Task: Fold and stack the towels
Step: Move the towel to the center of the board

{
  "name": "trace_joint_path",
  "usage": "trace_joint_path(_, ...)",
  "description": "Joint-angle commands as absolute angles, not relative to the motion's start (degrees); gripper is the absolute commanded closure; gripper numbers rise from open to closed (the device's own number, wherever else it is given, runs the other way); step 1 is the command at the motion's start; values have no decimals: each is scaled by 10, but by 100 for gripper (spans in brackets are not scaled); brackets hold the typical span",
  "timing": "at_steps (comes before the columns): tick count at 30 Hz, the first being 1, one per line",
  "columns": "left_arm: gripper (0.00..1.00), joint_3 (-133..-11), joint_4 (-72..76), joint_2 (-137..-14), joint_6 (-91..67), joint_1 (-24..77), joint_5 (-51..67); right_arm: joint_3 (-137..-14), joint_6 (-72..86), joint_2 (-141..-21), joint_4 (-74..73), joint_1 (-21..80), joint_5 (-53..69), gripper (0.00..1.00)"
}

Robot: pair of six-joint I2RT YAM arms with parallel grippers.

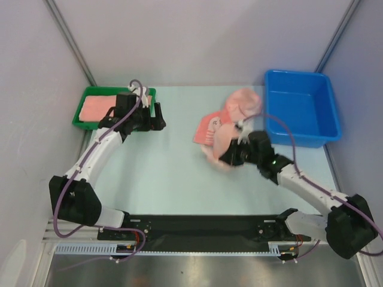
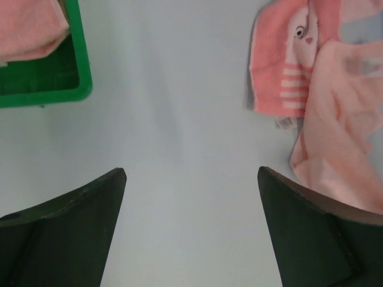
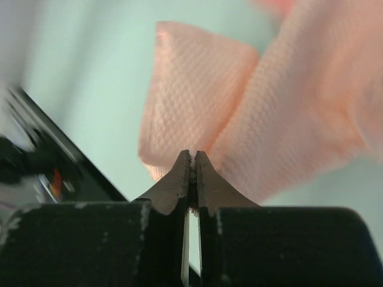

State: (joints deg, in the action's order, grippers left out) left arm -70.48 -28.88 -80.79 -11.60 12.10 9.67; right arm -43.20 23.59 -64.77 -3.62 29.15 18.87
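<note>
Okay, I'm looking down on a pale mint table (image 1: 173, 173) boxed in by plain grey walls (image 1: 179, 36). A green tray (image 1: 78, 121) sits far left and a blue bin (image 1: 302, 110) far right.

The towels are spread out. A folded towel (image 1: 96, 107) lies in the tray. A motif towel (image 1: 206, 128) lies flat mid-table, and a pink towel (image 1: 244, 100) is bunched just beside the bin. The peach towel (image 1: 216, 146) is next to the motif towel, at my right gripper (image 1: 230, 152).

On the right wrist view, the right gripper (image 3: 192, 156) has its jaws pressed together, pinching an edge of the peach towel (image 3: 281, 119). The cloth fans up and away from the tips. The overhead shot is too soft there to show that pinch.

On the left wrist view, the left gripper (image 2: 191, 176) is spread wide over bare table, holding nothing. This view makes out the eye and white stripes on the motif towel (image 2: 284, 66). From above, the left gripper (image 1: 152, 116) hangs at the tray's right end.
</note>
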Motion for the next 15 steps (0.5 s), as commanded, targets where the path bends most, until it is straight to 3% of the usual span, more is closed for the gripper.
trace_joint_path(1, 3, -665, -266, -793, -128, 120, 112, -334, 296, -637, 38, 359, 162, 91)
trace_joint_path(7, 5, -629, -236, -815, -146, 128, 161, -426, 233, -647, -77, 374, 121, 70)
trace_joint_path(11, 9, -634, -219, -845, -182, 174, 185, -532, 221, -675, -156, 339, 54, 39)
trace_joint_path(15, 10, -621, -154, -861, -214, 253, 177, -612, 212, -763, -129, 255, 11, 32)
